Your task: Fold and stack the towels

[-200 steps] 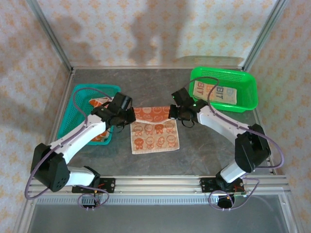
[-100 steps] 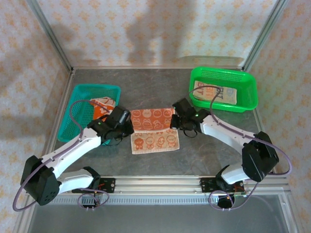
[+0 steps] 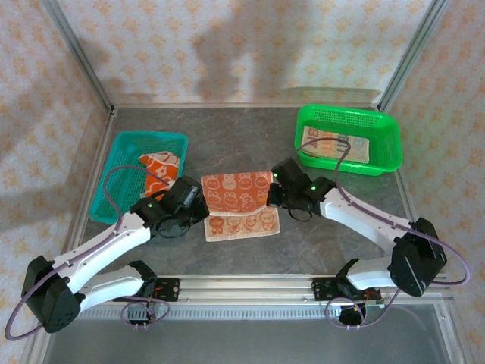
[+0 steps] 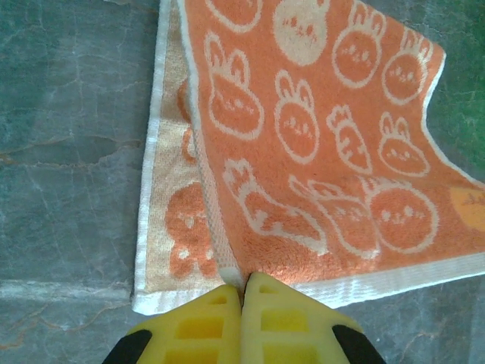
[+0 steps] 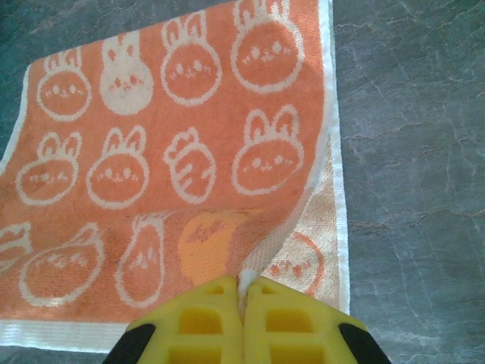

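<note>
Left gripper point(image 4: 244, 283) clamped tight on orange rabbit towel point(image 4: 318, 152) corner, right gripper point(image 5: 244, 285) likewise on other; risk: uneven pull toward near edge skews fold, or corner slips

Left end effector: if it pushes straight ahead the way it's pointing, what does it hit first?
The orange bunny towel. The left end effector is shut on that towel's edge, and the folded-over layer spreads directly ahead of it. How high it rides above the lower layer is unclear.
</note>
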